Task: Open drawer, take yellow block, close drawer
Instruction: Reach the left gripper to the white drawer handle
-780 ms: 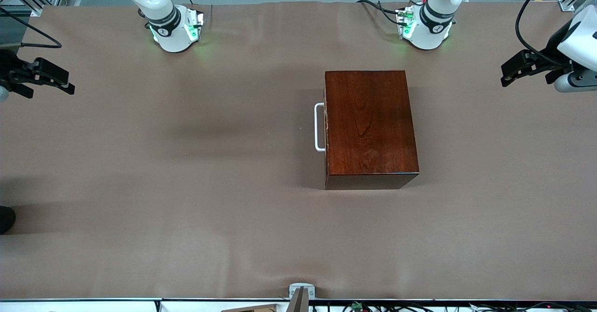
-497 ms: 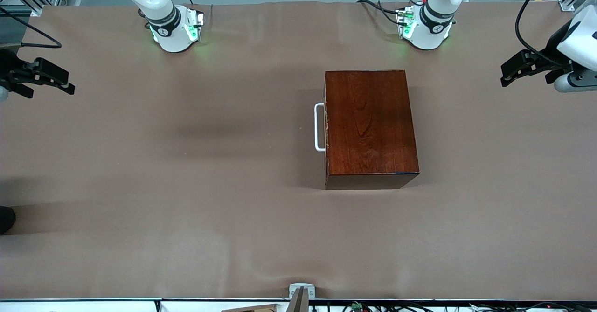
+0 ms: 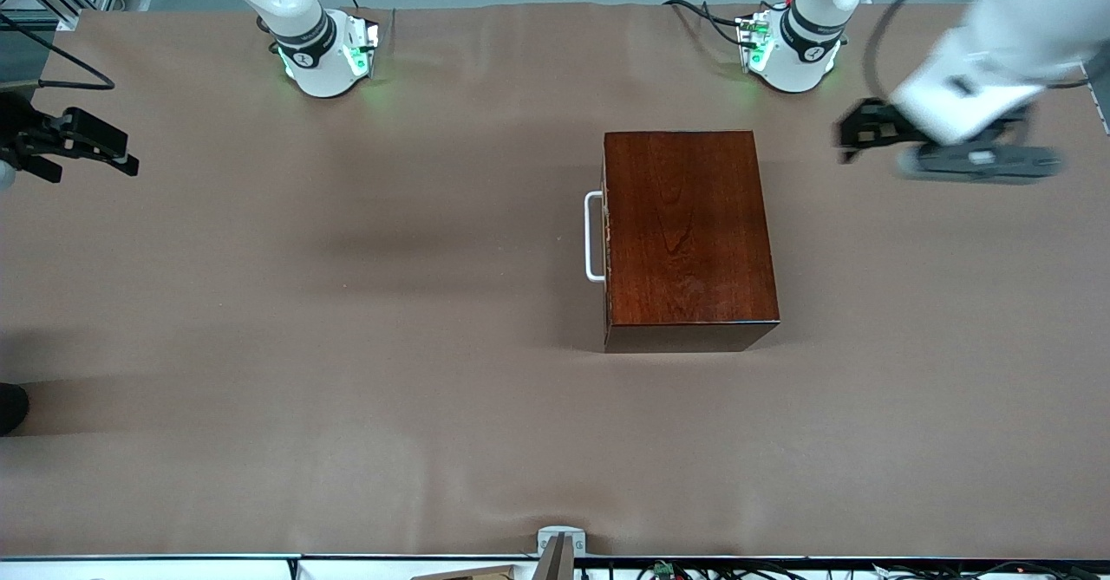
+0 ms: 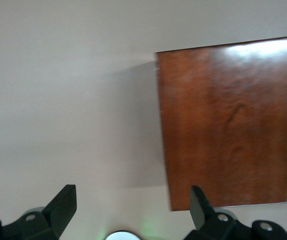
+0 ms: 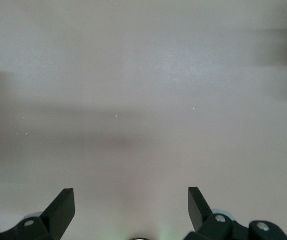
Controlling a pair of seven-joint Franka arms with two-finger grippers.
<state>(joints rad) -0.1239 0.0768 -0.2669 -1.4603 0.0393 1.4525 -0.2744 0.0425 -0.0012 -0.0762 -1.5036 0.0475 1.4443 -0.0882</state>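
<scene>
I see the drawer (image 3: 604,237) shut in the wooden box (image 3: 685,237) mid-desk, its handle (image 3: 592,236) facing my right arm's end. The yellow block is out of sight. My left gripper (image 3: 854,133), fingers (image 4: 63,202) wide, hangs near the box's closed end; the right gripper (image 3: 91,148), fingers (image 5: 63,202) wide, waits at the desk's edge with bare desk between it and the handle.

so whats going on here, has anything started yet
Barely. The drawer of the wooden box is shut, its white handle untouched, and no yellow block is in sight. The left gripper, fingers open and empty, is over the table toward the left arm's end, beside the box. The right gripper waits open at the right arm's end.
</scene>
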